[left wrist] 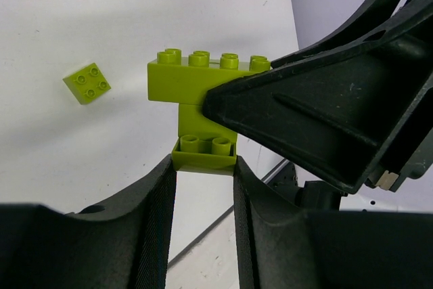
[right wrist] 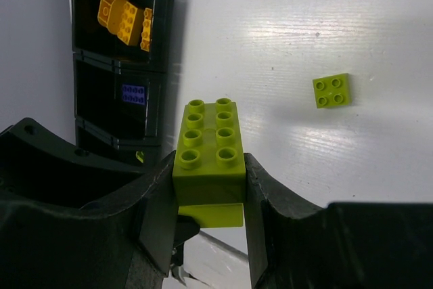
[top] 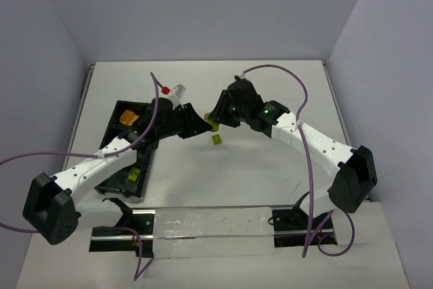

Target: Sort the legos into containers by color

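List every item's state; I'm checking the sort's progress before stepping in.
green stack: held by both grippers
left gripper: shut on stack's bottom
right gripper: shut on stack's top
loose green brick: on table, studs up
orange bricks: in tray's end compartment
blue brick: next compartment

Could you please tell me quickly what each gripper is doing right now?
Left gripper: closed on the small lime-green brick.
Right gripper: closed on the long lime-green brick stacked above it.
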Controlling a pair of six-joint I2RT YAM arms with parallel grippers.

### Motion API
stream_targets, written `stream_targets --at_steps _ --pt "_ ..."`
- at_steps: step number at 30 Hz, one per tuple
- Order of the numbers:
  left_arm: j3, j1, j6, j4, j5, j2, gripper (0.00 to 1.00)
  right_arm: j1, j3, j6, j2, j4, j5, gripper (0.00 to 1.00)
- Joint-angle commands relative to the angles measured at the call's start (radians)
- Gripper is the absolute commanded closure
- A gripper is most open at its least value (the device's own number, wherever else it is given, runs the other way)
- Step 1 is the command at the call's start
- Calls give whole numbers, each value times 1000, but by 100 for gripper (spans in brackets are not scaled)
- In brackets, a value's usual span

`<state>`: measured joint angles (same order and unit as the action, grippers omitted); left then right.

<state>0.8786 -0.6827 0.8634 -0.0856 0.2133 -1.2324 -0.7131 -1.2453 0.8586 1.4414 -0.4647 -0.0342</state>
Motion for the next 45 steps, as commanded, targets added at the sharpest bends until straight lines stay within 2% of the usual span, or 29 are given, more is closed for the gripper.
stream_targets --at_steps 1,8,17,20,22,25,28,33,39,45 --pt "-25 -5 9 62 21 32 100 54 -50 -12 -6 33 22 100" --pt "-42 -5 -1 32 13 64 100 114 -71 -39 10 28 29 100" --pt "-44 -5 -11 -37 0 101 100 130 -51 -44 8 38 28 100" --pt "-32 -4 -19 -201 -104 146 100 129 -26 -63 -7 35 -1 100" --pt "-13 -3 -12 -337 -243 199 100 136 2 -73 -23 35 -15 100" --pt "16 2 88 -625 -480 272 100 149 42 -84 -43 37 -26 100" --pt "42 2 347 -966 -665 356 100 161 77 -92 -56 49 -24 100" --pt "12 6 722 -1279 -802 440 100 170 112 -111 -56 58 -12 100" --pt "-73 31 895 -1289 -787 505 100 175 127 -115 -65 64 -10 100" --pt "-69 102 889 -1290 -818 421 100 175 141 -123 -80 67 -4 100"
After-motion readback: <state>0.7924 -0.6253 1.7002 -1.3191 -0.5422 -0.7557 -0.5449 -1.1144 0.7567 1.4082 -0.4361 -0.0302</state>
